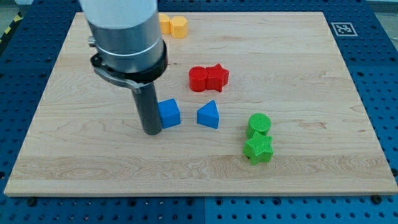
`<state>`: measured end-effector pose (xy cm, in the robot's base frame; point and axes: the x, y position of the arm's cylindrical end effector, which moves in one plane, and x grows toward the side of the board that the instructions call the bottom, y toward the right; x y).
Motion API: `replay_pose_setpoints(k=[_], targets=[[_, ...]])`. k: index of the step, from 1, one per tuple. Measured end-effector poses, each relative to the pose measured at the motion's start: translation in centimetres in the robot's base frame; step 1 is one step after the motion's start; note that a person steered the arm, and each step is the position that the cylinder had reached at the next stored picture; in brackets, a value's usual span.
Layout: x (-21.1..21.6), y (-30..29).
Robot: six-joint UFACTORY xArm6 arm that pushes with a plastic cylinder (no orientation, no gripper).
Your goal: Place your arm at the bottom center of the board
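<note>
My tip [152, 132] rests on the wooden board [81, 168], left of centre, touching or nearly touching the left side of a blue cube [169, 113]. A blue triangular block [209, 115] lies just right of the cube. A red round block [198, 79] and a red star-like block [217, 76] sit together above them. A green round block [259, 123] and a green star block [259, 148] sit together at the lower right. Two yellow blocks [173, 25] lie at the view's top, partly hidden behind the arm.
The arm's grey body [123, 34] covers the upper left of the board. A black-and-white marker tag [342, 28] sits at the board's top right corner. A blue perforated table [379, 93] surrounds the board.
</note>
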<state>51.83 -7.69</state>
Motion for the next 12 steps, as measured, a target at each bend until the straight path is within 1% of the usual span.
replay_pose_setpoints(k=[1, 3, 4, 5, 6, 8, 12], targets=[[-1.5, 1.4], [-2.9, -3.5], [-4.3, -4.2], [-0.6, -2.6], [3.3, -2.6], [9.7, 1.8], [10.1, 3.2]])
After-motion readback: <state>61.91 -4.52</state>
